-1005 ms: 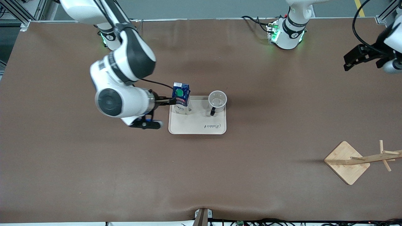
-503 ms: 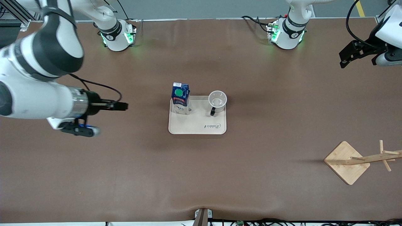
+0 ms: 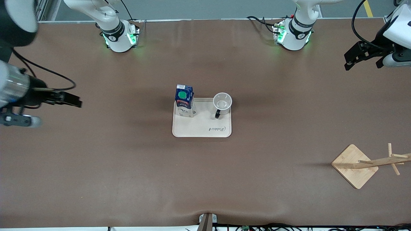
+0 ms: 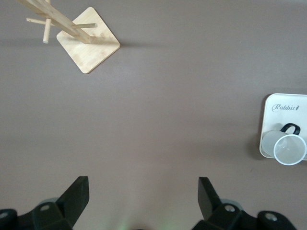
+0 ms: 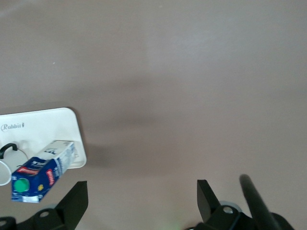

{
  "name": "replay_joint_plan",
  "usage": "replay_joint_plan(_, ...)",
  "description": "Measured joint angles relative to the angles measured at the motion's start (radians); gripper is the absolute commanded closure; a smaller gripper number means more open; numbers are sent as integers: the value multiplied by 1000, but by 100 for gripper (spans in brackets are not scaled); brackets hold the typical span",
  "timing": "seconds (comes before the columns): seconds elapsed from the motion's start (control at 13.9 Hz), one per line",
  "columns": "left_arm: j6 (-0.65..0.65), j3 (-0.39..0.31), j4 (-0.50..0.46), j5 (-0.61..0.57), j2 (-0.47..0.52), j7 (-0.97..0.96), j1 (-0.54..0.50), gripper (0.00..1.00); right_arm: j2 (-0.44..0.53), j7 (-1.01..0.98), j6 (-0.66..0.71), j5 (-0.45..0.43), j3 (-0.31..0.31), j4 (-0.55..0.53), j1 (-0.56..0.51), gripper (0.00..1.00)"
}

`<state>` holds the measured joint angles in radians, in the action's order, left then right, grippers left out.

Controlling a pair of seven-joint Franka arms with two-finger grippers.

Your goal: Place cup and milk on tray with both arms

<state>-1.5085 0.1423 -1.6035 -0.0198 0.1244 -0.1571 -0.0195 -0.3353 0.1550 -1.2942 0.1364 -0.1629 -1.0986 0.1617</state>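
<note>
Right gripper, fingers spread and empty, well clear of milk. Milk and cup upright on tray, apparently fully seated. Left gripper, fingers wide, also empty. Task seemingly done; nothing left but parking.

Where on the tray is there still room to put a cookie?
The cream-beige rectangular tray is bare along its edge nearer the front camera, around the script lettering. Its farther edge is crowded: the blue-topped milk carton and the small white mug stand there, a bare strip between them.
</note>
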Motion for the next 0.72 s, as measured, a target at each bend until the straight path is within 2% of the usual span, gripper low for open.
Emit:
replay_joint_plan(0.22,-4,-3,-7,5,-2,-1,-1,0,60,-119,-27,0,-2,-68,-95,0)
replay_joint_plan(0.36,-11,-5,-11,9,-6,-1,-3,0,132,-143,-47,-9,-2,-144,-114,0)
replay_joint_plan(0.57,-14,-6,-12,9,-8,-1,-4,0,301,-150,-152,-93,25,-338,-87,0)
replay_joint_plan(0.72,-16,-6,-12,10,-8,-1,-4,0,389,-150,-183,-110,34,-457,-70,0)
